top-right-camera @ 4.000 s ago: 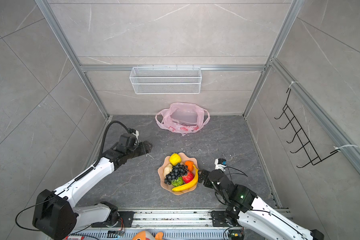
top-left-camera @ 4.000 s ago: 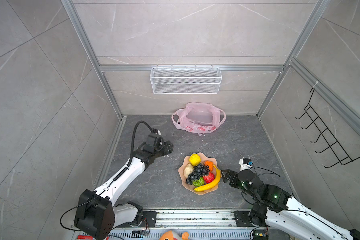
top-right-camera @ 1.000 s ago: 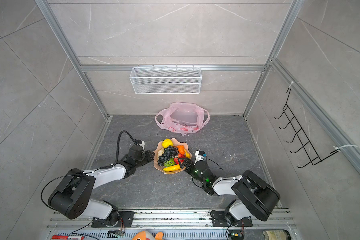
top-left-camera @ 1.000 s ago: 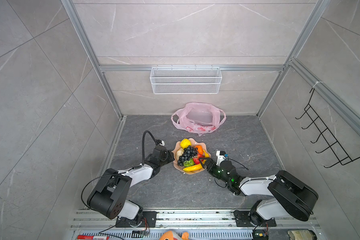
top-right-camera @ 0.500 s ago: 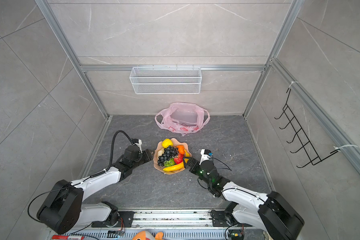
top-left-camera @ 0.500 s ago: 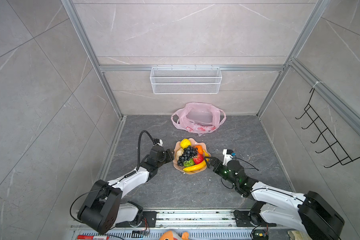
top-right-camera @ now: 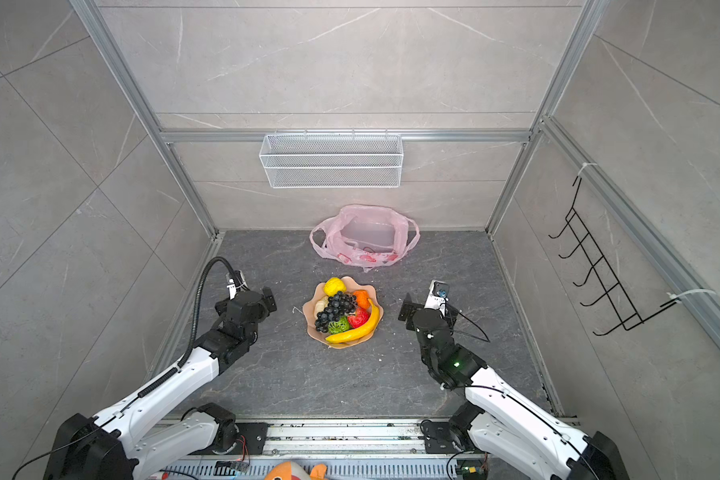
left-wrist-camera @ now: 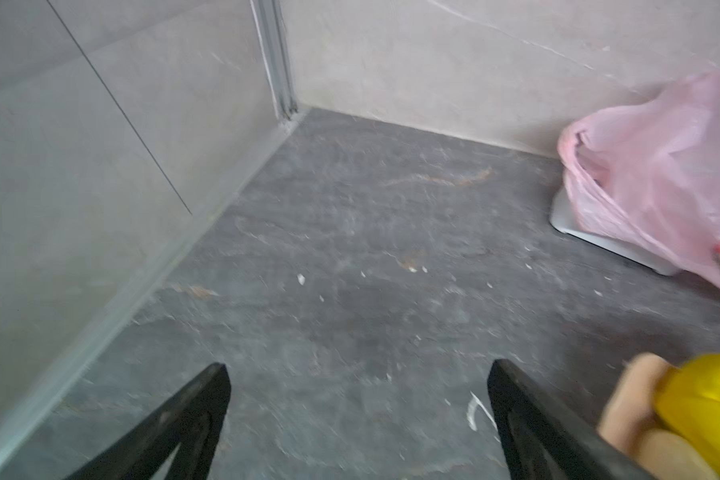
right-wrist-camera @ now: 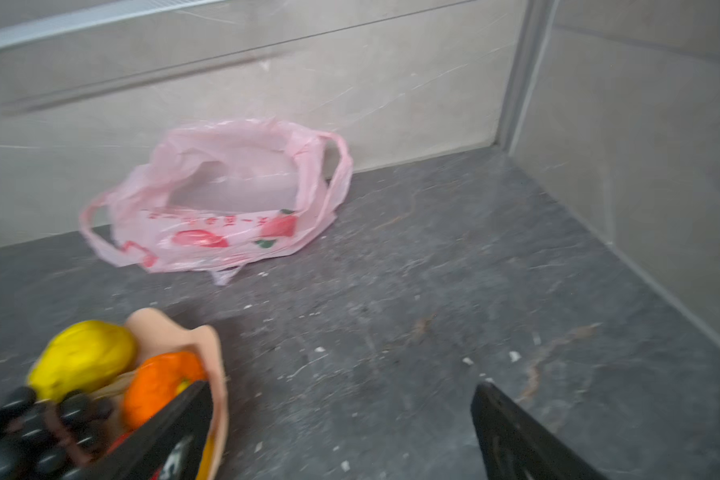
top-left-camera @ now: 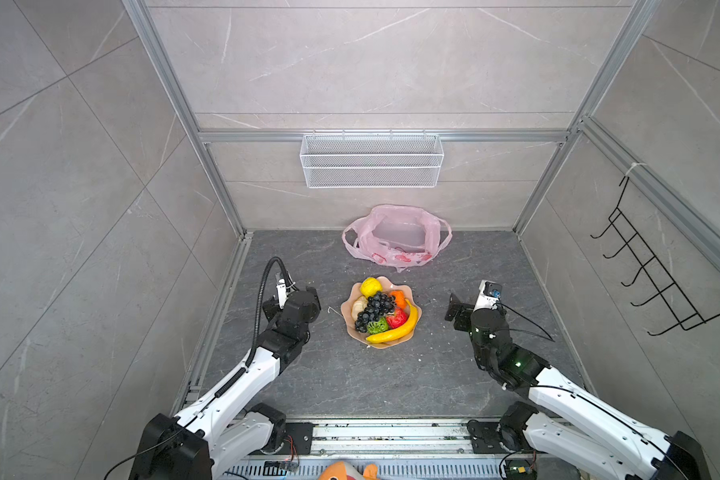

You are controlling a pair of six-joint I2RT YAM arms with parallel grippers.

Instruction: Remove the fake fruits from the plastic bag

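Left end effector (left-wrist-camera: 358, 370), right end effector (right-wrist-camera: 341, 388) flank bowl (top-left-camera: 346, 320); jaws spread.

A peach scalloped plastic bowl (top-left-camera: 346, 320) sits on the dark grey stone-look floor (top-left-camera: 371, 386). A white wire-mesh basket (top-left-camera: 371, 160) hangs on the back wall, and a black wire hook rack (top-left-camera: 657, 266) on the right-hand wall. An orange plush toy (top-left-camera: 346, 471) shows at the near edge.
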